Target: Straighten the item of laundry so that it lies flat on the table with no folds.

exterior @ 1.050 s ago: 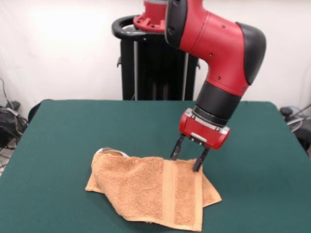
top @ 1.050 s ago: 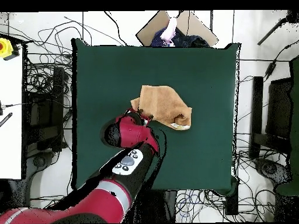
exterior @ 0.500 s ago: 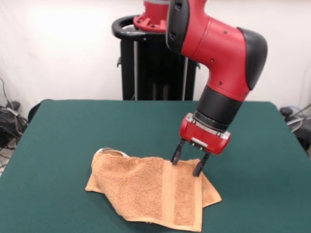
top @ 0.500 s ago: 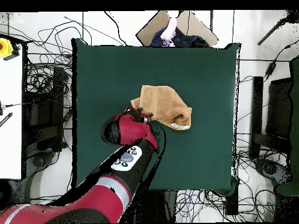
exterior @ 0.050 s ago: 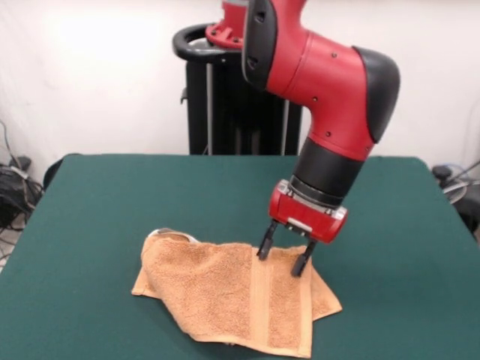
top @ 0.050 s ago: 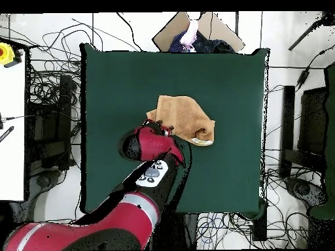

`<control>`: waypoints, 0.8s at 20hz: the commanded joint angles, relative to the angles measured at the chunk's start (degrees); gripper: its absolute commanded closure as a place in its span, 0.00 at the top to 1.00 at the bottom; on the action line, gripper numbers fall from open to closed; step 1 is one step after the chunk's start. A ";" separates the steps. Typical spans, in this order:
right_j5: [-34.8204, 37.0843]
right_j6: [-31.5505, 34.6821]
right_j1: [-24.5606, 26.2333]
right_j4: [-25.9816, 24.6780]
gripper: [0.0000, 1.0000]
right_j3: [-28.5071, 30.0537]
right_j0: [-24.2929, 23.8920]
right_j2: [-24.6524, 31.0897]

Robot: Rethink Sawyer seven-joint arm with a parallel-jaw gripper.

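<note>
nearest the camera, the towel [exterior @ 0.050 s ago: 238,292] lies rumpled and folded over itself on the table [exterior @ 0.050 s ago: 112,195]. just behind, at its far edge, the gripper [exterior @ 0.050 s ago: 284,257] hovers with fingers spread, empty. judged step: reaching for a grasp; next, close on that edge and pull the fold out.

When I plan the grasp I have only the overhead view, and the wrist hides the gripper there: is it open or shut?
Observer: Open. In the front view the gripper has its two fingers spread apart.
Operator: Where are the tips against the towel?
Observer: At the towel's far edge, by the end of a flat woven band. I cannot tell whether they touch the cloth.
Operator: Is it pointing straight down?
Observer: No, it is tilted, with the tips angled toward the front picture's left.
</note>
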 commanded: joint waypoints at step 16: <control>-1.61 2.35 -4.06 -17.39 1.00 -0.98 -11.13 24.90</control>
